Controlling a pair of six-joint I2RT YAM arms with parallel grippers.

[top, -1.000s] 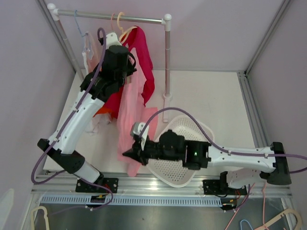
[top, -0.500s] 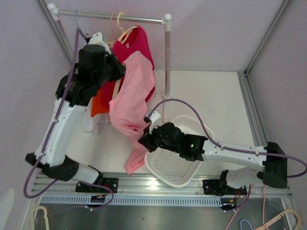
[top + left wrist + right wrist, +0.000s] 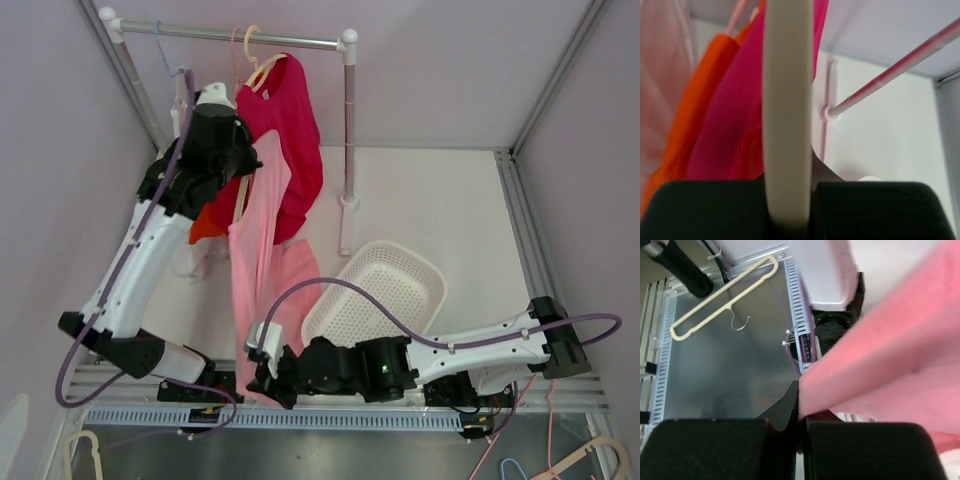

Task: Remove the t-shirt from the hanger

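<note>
While L fingers [image 3: 705, 210] clenched the cream hanger [image 3: 786, 100] at 11 o'clock to anchor it, R fingers [image 3: 715, 450], pinching the pink tee [image 3: 252, 258] hem at 6, stretched it taut btwn them for stripping.

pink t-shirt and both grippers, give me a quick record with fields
pink t-shirt: stretched from the left gripper down to the right gripper
left gripper: shut on cream hanger, up near the rail
right gripper: shut on the pink t-shirt's lower end, at the table's near edge
basket: white, empty, right of the t-shirt
on the rail: magenta shirt
t-shirt off the hanger: cannot tell
</note>
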